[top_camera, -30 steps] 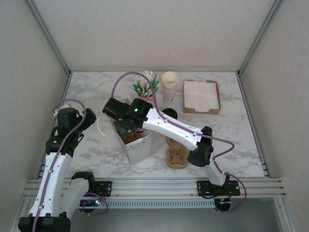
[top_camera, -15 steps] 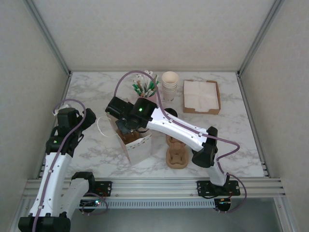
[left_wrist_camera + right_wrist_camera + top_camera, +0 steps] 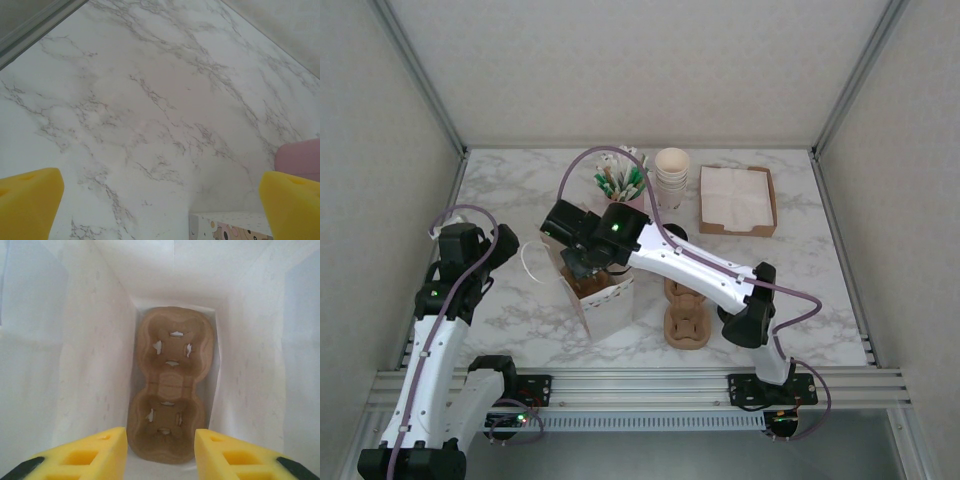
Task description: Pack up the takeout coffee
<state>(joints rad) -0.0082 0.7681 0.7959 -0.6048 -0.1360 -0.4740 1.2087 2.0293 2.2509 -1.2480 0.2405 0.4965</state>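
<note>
The takeout coffee (image 3: pixel 672 233) isn't packed yet, as far as I can tell. From the top camera I only catch a sliver of what I take for its black lid. It pokes out behind the right arm (image 3: pixel 690 268), just past the far end of a second carrier (image 3: pixel 687 322) sitting on the counter (image 3: pixel 510 190). So the cup is out on the counter, to the right of the paper bag (image 3: pixel 608 312), and apart from both sets of jaws.

What looks done: a two-hole carrier (image 3: pixel 170 390) lies flat at the bottom of the bag, both holes empty. The right jaws hang at the bag mouth looking straight down at it, parted a modest way with nothing between them. The left jaws are spread wide over bare counter off to the left, near the bag's corner, and they're empty too.

Left to do, I reckon: fetch the cup and lower it into one of those holes.
</note>
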